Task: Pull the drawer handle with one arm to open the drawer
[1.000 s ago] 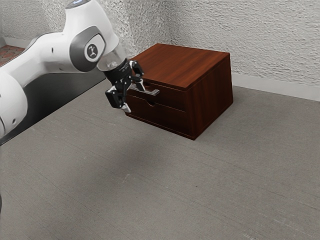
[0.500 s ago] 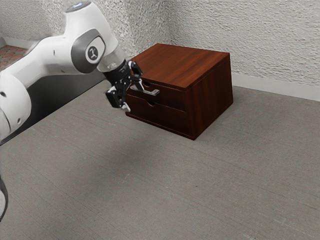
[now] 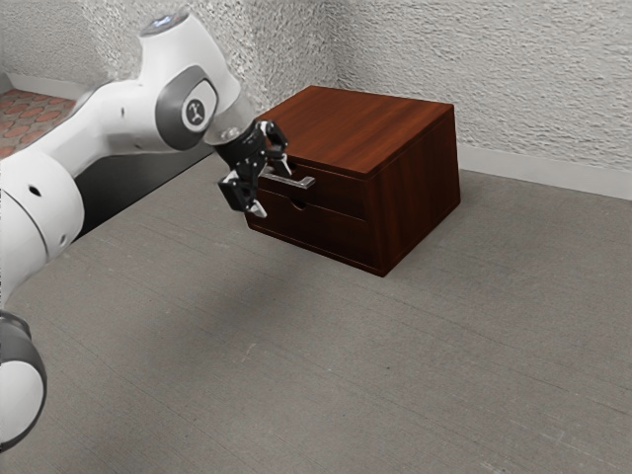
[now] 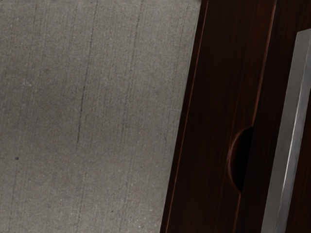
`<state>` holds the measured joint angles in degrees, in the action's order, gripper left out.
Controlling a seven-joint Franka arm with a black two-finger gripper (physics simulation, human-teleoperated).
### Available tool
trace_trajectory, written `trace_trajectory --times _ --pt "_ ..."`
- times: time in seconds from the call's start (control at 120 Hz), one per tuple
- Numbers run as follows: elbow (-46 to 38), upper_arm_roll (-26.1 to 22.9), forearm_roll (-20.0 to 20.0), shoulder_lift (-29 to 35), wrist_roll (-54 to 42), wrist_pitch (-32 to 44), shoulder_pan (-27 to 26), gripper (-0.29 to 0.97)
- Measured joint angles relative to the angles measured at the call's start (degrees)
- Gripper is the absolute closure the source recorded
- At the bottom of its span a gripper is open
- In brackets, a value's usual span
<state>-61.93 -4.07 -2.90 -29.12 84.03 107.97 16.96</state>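
The handle (image 3: 296,181), a grey metal bar, sits on the upper drawer (image 3: 341,193) of the wooden cabinet (image 3: 375,128), which stands on the table (image 3: 296,346). Its long axis runs level along the drawer front. The pincer (image 3: 269,180) is at the end of the bar toward the exterior view's left, its fingers spread, one above the bar and one below. I cannot tell whether either finger touches it. The drawer looks shut or nearly so. The coming move likely needs the fingers to close across the bar's thin side, then a pull straight out from the drawer front, toward the exterior view's lower left.
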Motion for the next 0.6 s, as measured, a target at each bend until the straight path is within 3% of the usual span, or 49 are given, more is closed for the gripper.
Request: trace_trajectory --times 0.6 --pt "0.2 -0.9 0.0 -2.2 -1.9 5.5 1.2 0.00"
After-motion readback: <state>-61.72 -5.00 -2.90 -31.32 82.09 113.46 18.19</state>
